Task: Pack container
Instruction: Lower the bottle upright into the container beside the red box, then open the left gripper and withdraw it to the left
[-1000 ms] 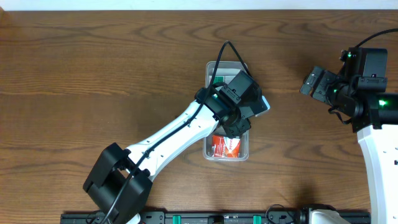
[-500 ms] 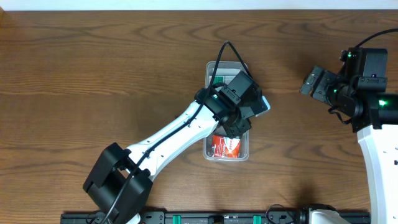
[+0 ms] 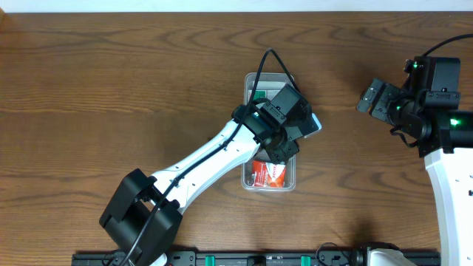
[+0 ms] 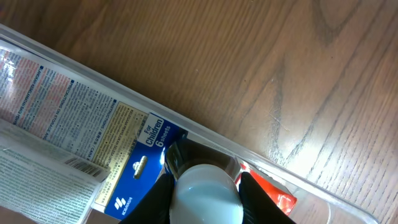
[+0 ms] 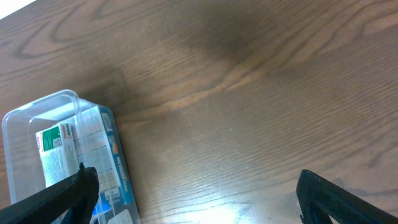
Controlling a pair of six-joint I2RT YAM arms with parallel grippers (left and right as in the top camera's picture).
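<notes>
Nothing shifts: left gripper [image 4: 205, 198] clamps white rounded item [image 4: 205, 186] over clear rectangular plastic container [image 3: 270, 188]; right gripper [image 3: 372, 98] spread, empty. Next, probably: lower, release.

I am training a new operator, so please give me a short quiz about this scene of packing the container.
1. True or false: the right gripper hangs above the container.
2. Which gripper holds the white rounded item? A. left gripper B. right gripper
3. Fill in: the box at the container's end nearest the robot is ___.
Key: 1 false; 2 A; 3 red.
</notes>
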